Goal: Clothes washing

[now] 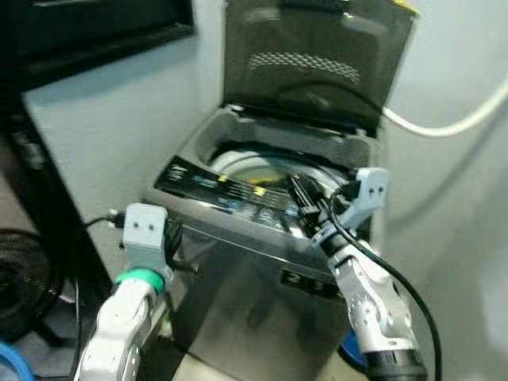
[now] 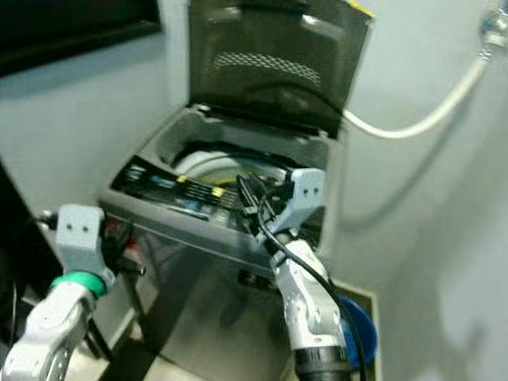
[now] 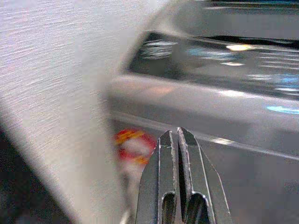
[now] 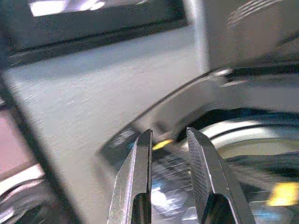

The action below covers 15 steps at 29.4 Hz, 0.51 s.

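One right hand [image 1: 305,197], fingers apart, hovers over the open washing machine [image 1: 262,262] control panel [image 1: 230,194].

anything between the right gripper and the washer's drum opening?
Nothing visible. The right gripper hangs over the washer's control panel, and the drum opening lies right behind it, in the left eye view.

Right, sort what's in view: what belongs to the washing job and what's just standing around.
Job:
washing machine
its raised lid
control panel
drum opening
right gripper, fingers apart above the panel
left gripper, shut, near the machine's front corner

Standing around:
white hose
fan
blue tub
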Available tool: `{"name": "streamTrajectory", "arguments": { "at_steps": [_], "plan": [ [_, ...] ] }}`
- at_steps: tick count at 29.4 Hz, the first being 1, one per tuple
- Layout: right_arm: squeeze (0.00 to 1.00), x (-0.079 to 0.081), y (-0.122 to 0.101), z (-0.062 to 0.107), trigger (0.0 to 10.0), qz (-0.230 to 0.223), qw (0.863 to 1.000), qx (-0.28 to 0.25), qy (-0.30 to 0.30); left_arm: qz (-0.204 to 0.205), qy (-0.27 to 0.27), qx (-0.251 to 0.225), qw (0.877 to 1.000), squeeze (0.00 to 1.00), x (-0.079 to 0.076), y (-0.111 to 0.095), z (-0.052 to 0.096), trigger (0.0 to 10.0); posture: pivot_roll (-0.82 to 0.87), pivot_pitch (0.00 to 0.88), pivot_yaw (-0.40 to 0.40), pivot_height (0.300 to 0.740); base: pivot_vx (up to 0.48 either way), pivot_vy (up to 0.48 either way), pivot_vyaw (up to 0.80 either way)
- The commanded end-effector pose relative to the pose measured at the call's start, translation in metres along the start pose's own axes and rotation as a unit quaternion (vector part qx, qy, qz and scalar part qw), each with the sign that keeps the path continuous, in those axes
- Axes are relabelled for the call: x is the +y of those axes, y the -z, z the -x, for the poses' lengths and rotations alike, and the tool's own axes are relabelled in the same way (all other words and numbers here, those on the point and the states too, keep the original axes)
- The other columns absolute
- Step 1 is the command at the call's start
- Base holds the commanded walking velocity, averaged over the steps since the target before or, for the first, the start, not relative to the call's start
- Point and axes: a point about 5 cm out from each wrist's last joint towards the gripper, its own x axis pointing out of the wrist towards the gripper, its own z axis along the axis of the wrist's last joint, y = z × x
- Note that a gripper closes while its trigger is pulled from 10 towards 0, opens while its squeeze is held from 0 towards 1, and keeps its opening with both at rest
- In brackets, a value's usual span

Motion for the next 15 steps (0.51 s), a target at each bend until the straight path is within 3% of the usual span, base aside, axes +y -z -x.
{"name": "streamTrajectory", "arguments": {
  "at_steps": [1, 15],
  "plan": [
    [0.0, -0.0069, 0.0074, 0.005, 10.0, 0.012, 1.0, 0.015, 0.019, 0.006, -0.002, 0.01, 1.0, 0.0, -0.0008, 0.0064, 0.0046, 10.0, -0.02, 0.0, 0.006, 0.74, 0.0, 0.0, 0.8],
    [0.0, -0.0118, 0.0086, 0.0023, 10.0, -0.061, 0.997, 0.013, 0.039, -0.003, 0.011, -0.008, 1.0, 0.0, -0.0063, 0.0019, 0.0011, 10.0, 0.0, 0.0, -0.006, 0.74, 0.0, 0.0, 0.78]
  ]
}}
